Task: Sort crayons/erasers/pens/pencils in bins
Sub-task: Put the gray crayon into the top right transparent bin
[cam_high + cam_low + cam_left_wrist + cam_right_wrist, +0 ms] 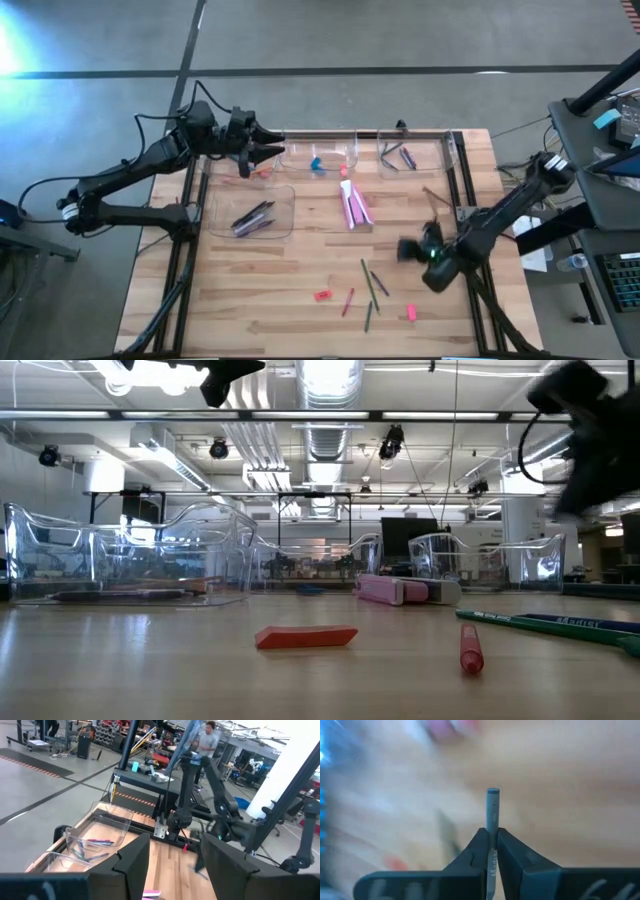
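Observation:
My right gripper (408, 250) hangs above the table's right middle, shut on a thin grey stick (493, 810). My left gripper (270, 150) is open and empty, raised at the far left; its fingers also show in the left wrist view (172, 865). Clear bins stand along the far edge: one holds blue erasers (318, 160), one holds thin sticks (405, 157). A wider bin (250, 212) holds dark pens. A small red eraser, a small pink eraser (322, 295) (411, 313), a red crayon (348, 300) and green pencils (372, 285) lie flat near the front edge. My right gripper pinches the grey stick between its two fingers (479, 851). The stick lies along the fingers, and its flat free end (493, 792) sticks out past the fingertips. It is lifted clear of the table.
A pale pink block (353, 205) lies at the table's middle. A small clear bin at the far left holds a reddish piece (262, 172). Black frame rails (462, 170) run along the table's sides. Bare wood shows between the wide bin and the front edge.

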